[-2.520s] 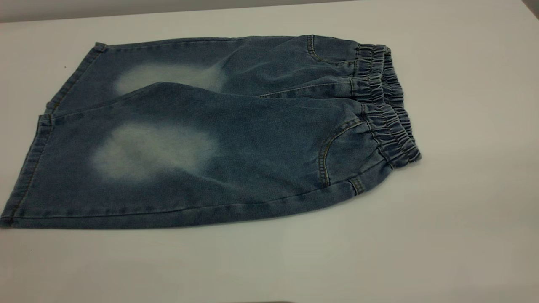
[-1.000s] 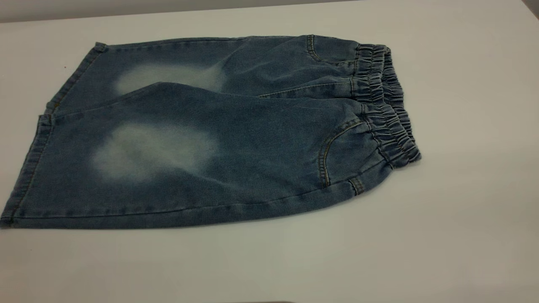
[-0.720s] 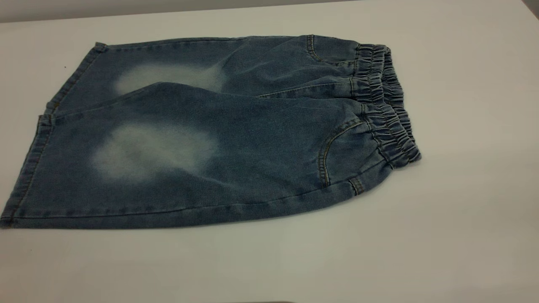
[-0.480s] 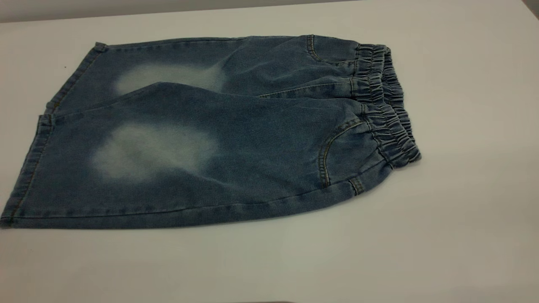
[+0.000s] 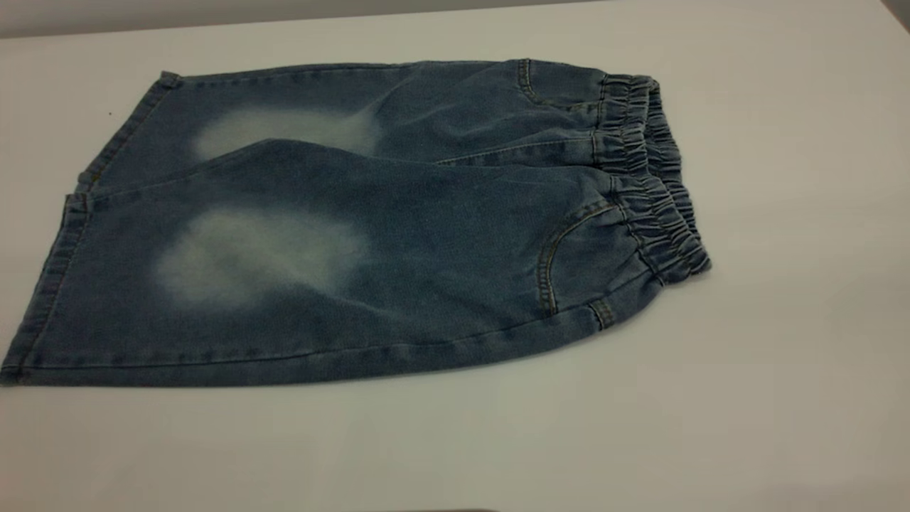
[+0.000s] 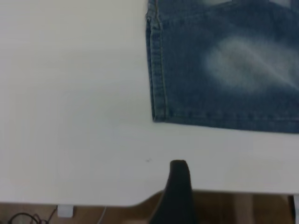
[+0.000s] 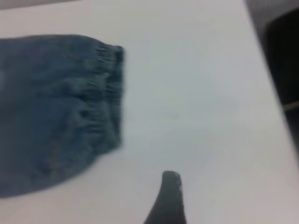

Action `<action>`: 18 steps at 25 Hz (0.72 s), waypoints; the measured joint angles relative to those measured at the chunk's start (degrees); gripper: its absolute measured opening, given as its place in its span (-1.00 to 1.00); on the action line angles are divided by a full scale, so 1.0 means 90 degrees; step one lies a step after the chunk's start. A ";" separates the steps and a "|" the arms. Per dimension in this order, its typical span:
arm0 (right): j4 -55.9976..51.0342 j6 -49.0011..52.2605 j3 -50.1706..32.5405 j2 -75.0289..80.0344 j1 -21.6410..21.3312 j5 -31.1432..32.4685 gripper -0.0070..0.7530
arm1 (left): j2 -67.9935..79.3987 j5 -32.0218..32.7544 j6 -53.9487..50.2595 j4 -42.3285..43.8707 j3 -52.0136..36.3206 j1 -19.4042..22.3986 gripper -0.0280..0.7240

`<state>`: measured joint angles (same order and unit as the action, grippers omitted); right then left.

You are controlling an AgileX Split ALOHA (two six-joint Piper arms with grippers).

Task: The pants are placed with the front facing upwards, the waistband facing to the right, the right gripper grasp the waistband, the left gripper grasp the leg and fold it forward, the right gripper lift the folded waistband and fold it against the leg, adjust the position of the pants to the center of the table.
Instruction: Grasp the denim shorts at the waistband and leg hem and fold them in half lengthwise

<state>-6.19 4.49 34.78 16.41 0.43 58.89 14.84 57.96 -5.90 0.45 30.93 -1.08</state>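
Note:
The blue denim pants (image 5: 398, 235) lie flat on the white table (image 5: 782, 355), with the gathered waistband (image 5: 654, 185) at the right and the hems at the left. The leg (image 5: 249, 256) with the large rounded pale patch is the nearer one and overlaps the far leg. Neither gripper shows in the exterior view. In the left wrist view, my left gripper (image 6: 233, 191) hangs open over the table's edge, apart from the leg's hem (image 6: 158, 70). My right gripper (image 7: 210, 198) is open above bare table, apart from the waistband (image 7: 110, 93). One finger (image 7: 169, 200) shows.
Bare white tabletop surrounds the pants on all sides. Past the table's edge (image 6: 93, 203) the left wrist view shows a wooden floor and cables (image 6: 28, 218). A dark object (image 7: 285, 56) stands beyond the table's side in the right wrist view.

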 joint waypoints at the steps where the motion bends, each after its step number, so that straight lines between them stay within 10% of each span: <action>1: -0.0225 -0.0055 0.0049 0.0274 0.0000 -0.0189 0.54 | 0.0367 -0.0267 -0.0016 -0.0050 0.0015 0.0000 0.64; 18: -0.5102 -0.3917 -0.0007 0.5068 0.0000 -0.1412 0.54 | 0.5363 -0.4346 0.0146 -0.1407 0.0419 0.0000 0.64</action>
<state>-52.11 -30.77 34.71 62.02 0.43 46.18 63.11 18.85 -4.58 -12.21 34.70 -1.08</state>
